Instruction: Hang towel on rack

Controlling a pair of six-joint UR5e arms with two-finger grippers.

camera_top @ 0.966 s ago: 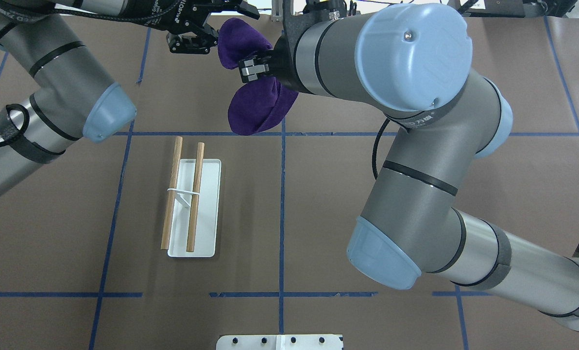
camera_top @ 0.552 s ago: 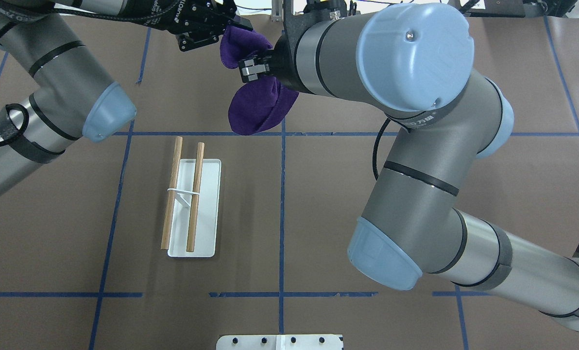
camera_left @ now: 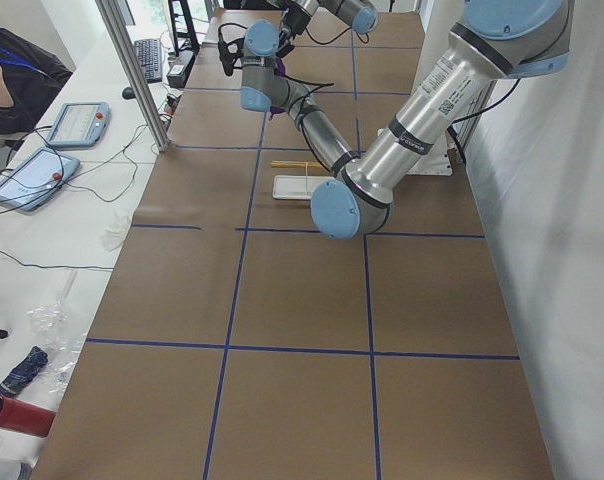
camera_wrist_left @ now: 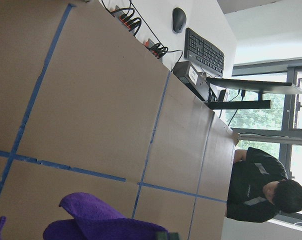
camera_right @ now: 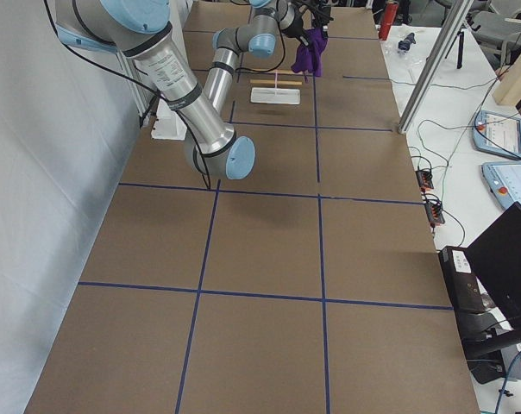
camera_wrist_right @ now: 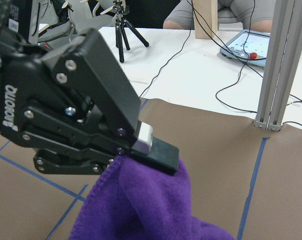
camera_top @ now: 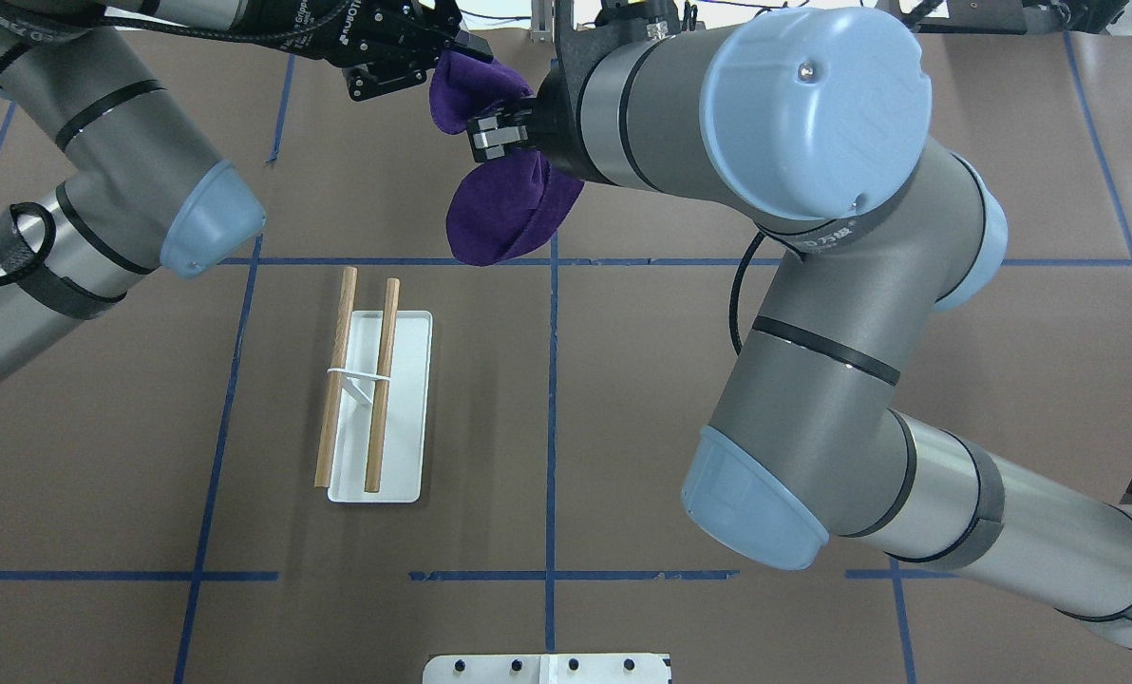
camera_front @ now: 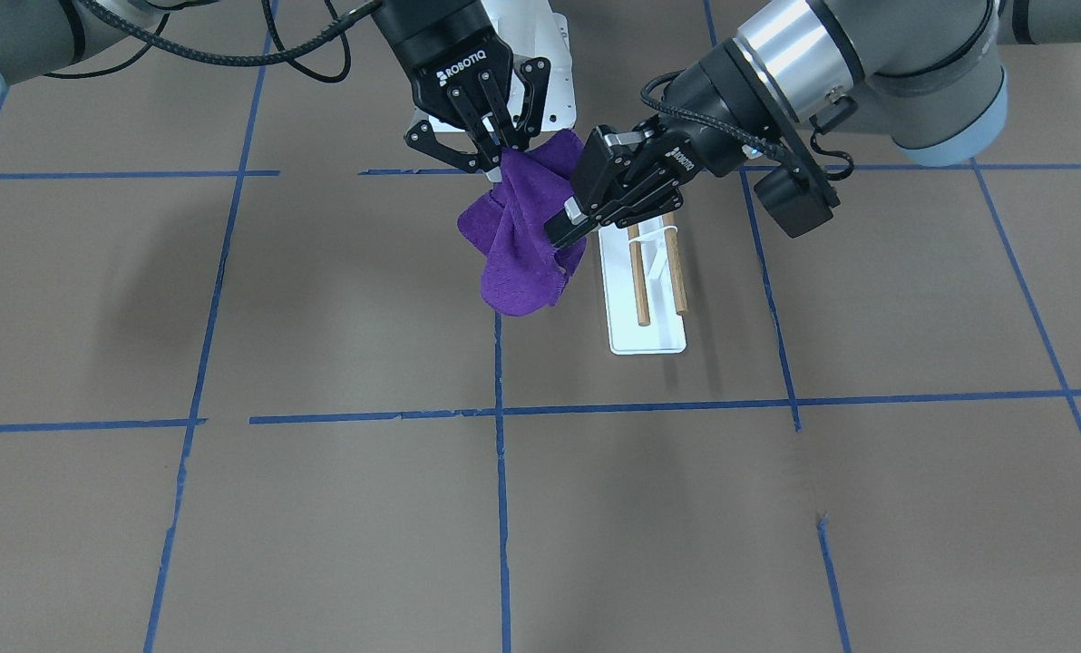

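The purple towel point(camera_top: 504, 214) hangs bunched in the air between both grippers, beyond the rack's far end and toward the table's middle. My right gripper point(camera_top: 485, 135) is shut on its middle; in the front view it point(camera_front: 504, 154) points down into the cloth point(camera_front: 522, 254). My left gripper point(camera_top: 436, 63) is shut on the upper fold; the right wrist view shows its fingers point(camera_wrist_right: 153, 150) closed on the towel point(camera_wrist_right: 141, 205). The rack point(camera_top: 376, 380) stands bare, two wooden dowels over a white base point(camera_top: 405, 418); in the front view it point(camera_front: 657, 272) is partly hidden behind my left gripper point(camera_front: 560, 231).
The white bolted pedestal plate point(camera_top: 547, 668) sits at the near table edge. Blue tape lines cross the brown table point(camera_top: 718, 617). Both arms crowd the far middle. An operator point(camera_wrist_left: 263, 187) sits past the far edge.
My left gripper was open beside the towel one second ago; it closed on the upper fold. The right gripper and the hanging towel stayed nearly still.
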